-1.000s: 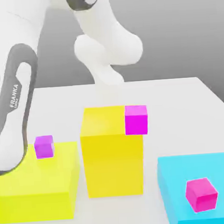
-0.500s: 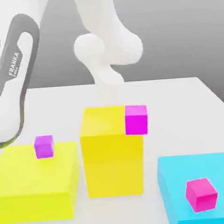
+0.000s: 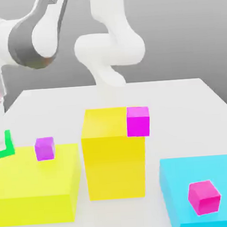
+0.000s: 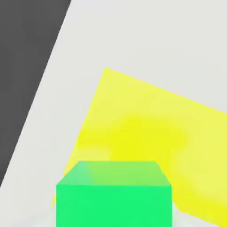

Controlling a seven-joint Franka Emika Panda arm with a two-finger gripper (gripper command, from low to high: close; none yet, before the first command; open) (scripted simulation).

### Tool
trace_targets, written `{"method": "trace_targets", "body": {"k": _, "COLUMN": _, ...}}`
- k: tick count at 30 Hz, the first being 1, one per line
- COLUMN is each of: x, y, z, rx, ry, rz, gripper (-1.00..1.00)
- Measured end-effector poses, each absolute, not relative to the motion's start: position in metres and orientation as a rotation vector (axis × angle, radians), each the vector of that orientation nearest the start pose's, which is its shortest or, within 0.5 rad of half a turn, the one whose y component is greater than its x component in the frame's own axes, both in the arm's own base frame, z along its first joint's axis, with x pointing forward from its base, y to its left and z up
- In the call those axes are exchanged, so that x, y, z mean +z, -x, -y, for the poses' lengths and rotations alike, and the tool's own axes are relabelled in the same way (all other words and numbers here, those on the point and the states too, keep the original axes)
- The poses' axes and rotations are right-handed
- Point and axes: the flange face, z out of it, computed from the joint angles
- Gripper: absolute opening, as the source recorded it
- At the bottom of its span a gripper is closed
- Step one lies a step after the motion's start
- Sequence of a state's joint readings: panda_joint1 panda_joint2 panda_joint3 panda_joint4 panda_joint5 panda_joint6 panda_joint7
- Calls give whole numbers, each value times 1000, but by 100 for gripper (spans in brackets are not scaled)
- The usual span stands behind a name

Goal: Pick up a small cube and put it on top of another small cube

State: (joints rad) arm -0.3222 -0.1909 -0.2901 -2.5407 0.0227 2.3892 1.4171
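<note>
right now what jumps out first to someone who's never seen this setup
The tall yellow block in the middle, with a magenta cube at its top corner on the exterior view's right. Flanking it are a low yellow slab carrying a purple cube and a cyan slab carrying a pink cube. A green piece shows at the exterior view's left edge.

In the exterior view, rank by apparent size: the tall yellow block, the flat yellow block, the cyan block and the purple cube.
1. Flat yellow block and tall yellow block: too close to rank.
2. Cyan block, though the frame cuts it off, so unsure.
3. Purple cube, clearly smallest.
</note>
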Motion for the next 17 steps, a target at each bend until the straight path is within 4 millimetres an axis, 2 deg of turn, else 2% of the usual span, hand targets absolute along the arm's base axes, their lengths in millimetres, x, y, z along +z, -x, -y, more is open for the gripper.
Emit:
{"method": "trace_targets", "body": {"k": 7, "x": 355, "y": -306, "z": 214, "rx": -14, "ry": 1399, "rz": -2756, "gripper": -100}}
{"method": "trace_targets", "body": {"k": 9, "x": 339, "y": -291, "z": 209, "rx": -3, "ry": 1367, "rz": -2812, "gripper": -100}}
{"method": "trace_targets", "body": {"k": 13, "x": 293, "y": -288, "z": 209, "rx": -1, "ry": 1357, "rz": -2830, "gripper": -100}}
{"method": "trace_targets", "body": {"k": 14, "x": 283, "y": -287, "z": 208, "rx": -1, "ry": 1357, "rz": -2831, "gripper": 100}}
{"method": "trace_targets", "body": {"k": 17, "x": 283, "y": -287, "z": 208, "rx": -1, "ry": 1357, "rz": -2831, "gripper": 100}}
